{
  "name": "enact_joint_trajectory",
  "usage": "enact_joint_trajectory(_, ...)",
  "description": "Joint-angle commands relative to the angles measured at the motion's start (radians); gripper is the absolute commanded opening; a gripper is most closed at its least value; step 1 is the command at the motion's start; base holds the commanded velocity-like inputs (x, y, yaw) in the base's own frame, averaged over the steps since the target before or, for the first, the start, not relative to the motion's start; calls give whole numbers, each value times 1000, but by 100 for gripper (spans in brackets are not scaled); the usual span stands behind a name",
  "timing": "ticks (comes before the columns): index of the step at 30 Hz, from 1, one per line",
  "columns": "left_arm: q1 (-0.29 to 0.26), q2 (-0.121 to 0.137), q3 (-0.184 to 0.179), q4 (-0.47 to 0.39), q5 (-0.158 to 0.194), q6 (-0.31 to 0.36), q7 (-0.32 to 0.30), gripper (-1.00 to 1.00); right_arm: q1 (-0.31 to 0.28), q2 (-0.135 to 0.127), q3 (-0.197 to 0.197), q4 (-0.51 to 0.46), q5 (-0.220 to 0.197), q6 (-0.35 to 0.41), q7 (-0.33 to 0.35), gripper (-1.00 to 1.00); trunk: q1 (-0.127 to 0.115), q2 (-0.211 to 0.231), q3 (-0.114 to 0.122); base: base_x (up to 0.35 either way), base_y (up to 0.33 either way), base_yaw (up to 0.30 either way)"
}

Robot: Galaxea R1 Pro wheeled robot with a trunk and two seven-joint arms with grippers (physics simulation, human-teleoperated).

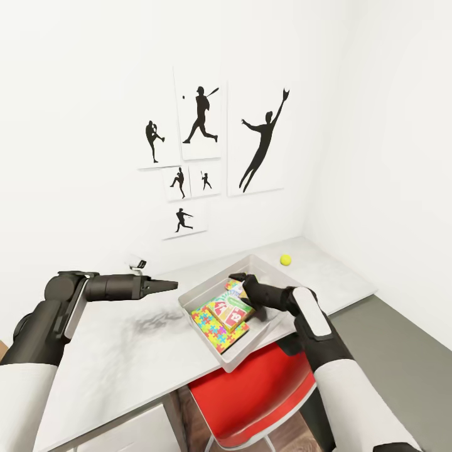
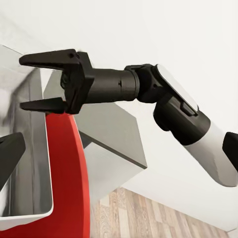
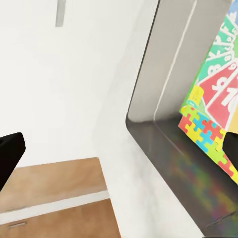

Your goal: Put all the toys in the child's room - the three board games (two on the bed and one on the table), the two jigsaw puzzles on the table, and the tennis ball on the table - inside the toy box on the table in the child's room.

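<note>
Toy box overhung the surface front edge, above red chair | jigsaw puzzle and board game inside the box | tennis ball beyond the box, near the wall | right hand over the box, fingers apart, empty | left hand beside the box, spread unclear.

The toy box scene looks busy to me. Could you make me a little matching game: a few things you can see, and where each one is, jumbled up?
Things:
1. tennis ball
2. jigsaw puzzle
3. red chair
4. right claw

Places:
A. lying inside the toy box
B. tucked under the table edge, below the toy box
C. on the tabletop, outside the toy box, toward the far wall
D. hovering over the toy box, above the game boxes

Pairs: 1-C, 2-A, 3-B, 4-D
</note>
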State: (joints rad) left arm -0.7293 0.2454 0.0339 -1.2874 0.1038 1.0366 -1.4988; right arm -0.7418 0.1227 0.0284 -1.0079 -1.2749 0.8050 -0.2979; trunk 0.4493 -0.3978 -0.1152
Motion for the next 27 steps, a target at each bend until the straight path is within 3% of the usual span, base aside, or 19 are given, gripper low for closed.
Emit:
enact_joint_trajectory(1,-1,1,0,0,1,11,-3,100,7,-2,0,-11,-10,2,-10,100,1,-2,-2,0,0,0)
enact_joint_trajectory(8,-1,1,0,0,1,10,-3,100,95,-67,1,-180,-11,19,24,100,1,-2,-2,0,0,0)
enact_joint_trajectory(12,-1,1,0,0,1,10,-3,100,140,-97,1,-316,-10,21,84,100,1,-2,-2,0,0,0)
enact_joint_trajectory(13,-1,0,0,0,1,10,-3,100,190,-136,1,-384,-8,21,136,100,1,-2,-2,0,0,0)
enact_joint_trajectory(19,-1,1,0,0,1,10,-3,100,282,-242,-18,-428,-7,15,286,100,1,-2,-2,0,0,0)
enact_joint_trajectory(24,-1,2,0,0,1,10,-2,100,368,-305,-75,-435,-7,13,456,100,1,-2,-2,0,0,0)
enact_joint_trajectory(27,-1,3,0,0,1,10,-2,100,444,-328,-143,-436,-1,9,596,100,1,-2,-2,0,0,0)
